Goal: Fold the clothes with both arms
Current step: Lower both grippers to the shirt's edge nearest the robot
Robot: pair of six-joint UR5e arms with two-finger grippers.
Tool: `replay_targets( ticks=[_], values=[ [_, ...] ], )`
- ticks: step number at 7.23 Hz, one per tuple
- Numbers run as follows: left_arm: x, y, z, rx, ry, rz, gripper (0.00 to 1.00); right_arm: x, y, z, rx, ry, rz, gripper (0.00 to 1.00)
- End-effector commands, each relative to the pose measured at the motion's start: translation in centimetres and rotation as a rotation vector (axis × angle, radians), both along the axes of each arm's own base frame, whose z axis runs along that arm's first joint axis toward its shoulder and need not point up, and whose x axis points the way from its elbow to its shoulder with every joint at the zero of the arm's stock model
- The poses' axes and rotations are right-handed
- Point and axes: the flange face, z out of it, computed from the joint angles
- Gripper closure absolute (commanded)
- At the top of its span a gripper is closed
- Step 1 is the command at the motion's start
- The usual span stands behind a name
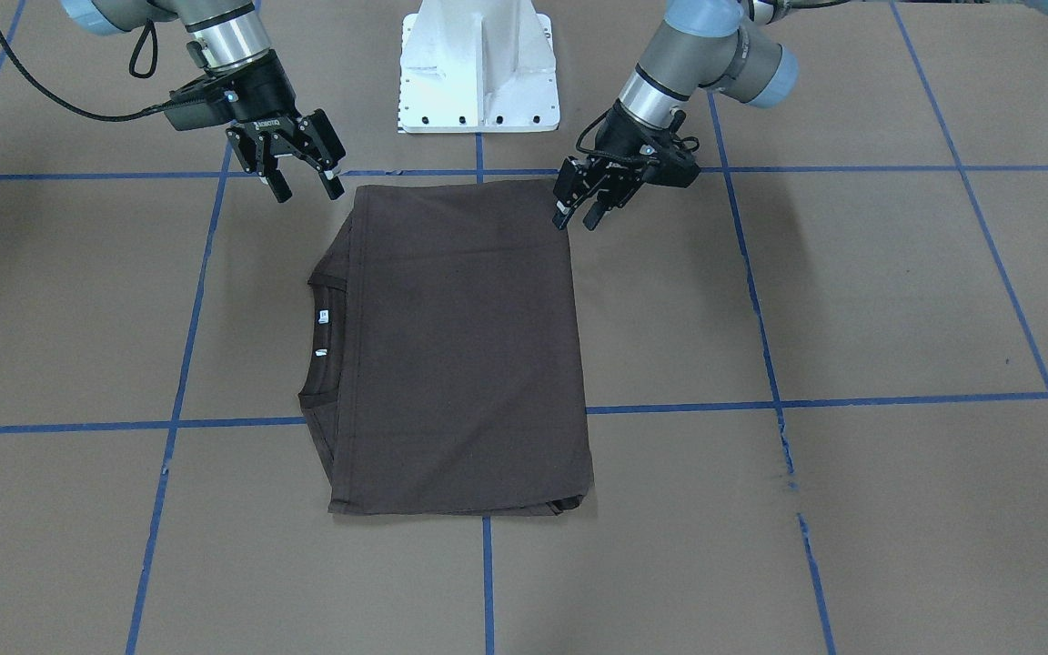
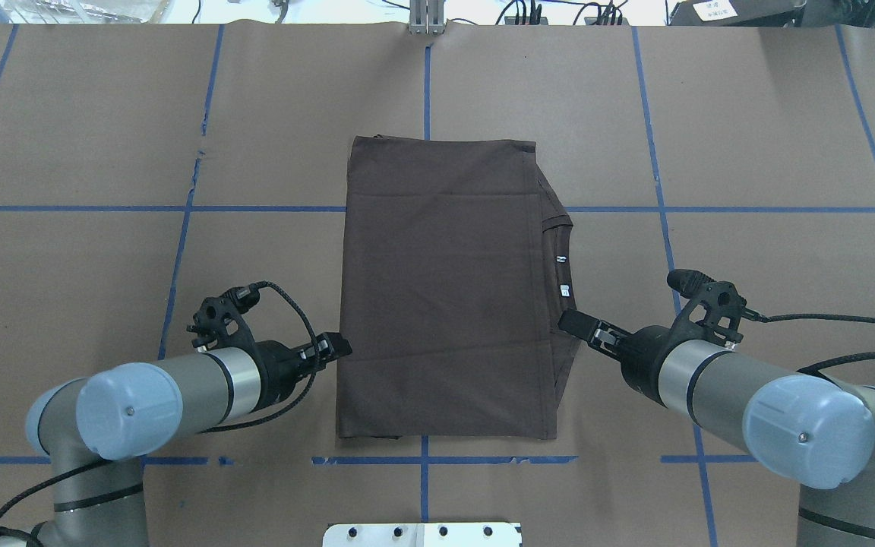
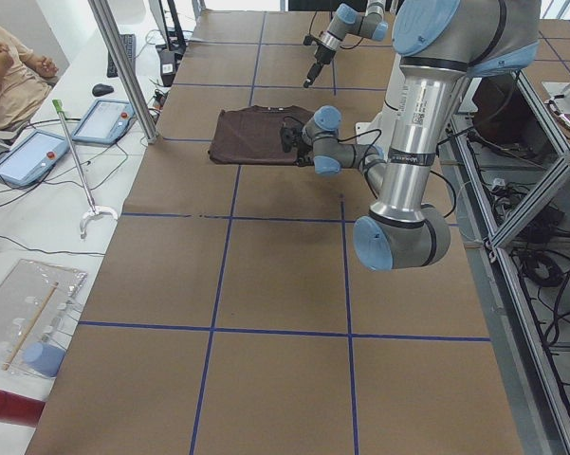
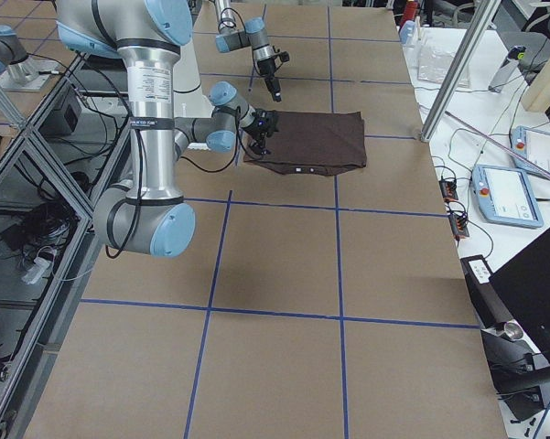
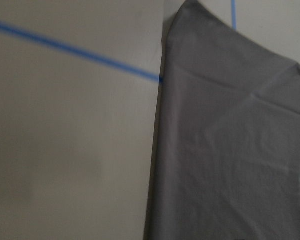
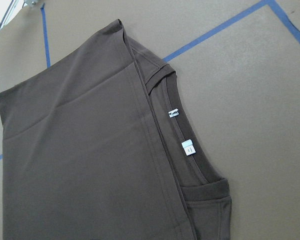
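Neatly folded, the smooth rectangular T-shirt [image 1: 460, 346] lies flat; jaws on left arm [image 1: 697, 55] and right arm [image 1: 224, 35] gape empty.

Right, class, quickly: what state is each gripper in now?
Left gripper: open, holding nothing, beside the T-shirt.
Right gripper: open, holding nothing.

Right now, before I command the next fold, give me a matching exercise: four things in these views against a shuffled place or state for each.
Column one:
1. T-shirt
2. left end effector
3. right end effector
4. neck tag

Column two:
A. open, beside the shirt's collar side
B. white, inside the collar
C. folded into a rectangle, flat on the table
D. open, at the shirt's edge opposite the collar

Pairs: 1-C, 2-D, 3-A, 4-B
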Motion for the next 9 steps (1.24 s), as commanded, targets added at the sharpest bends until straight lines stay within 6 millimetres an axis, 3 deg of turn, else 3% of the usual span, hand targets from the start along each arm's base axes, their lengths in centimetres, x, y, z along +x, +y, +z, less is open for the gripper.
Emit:
replay_targets(
  ticks=[1, 9],
  values=[
    [2.0, 3.3, 0.3, -0.039, -0.022, 0.019, 0.44, -0.3, -0.3, 0.7, -0.013, 0.011, 0.006, 0.03],
    [3.6, 6.3, 0.3, -0.050, -0.038, 0.042, 0.44, -0.5, -0.4, 1.2, -0.016, 0.019, 0.012, 0.03]
  ],
)
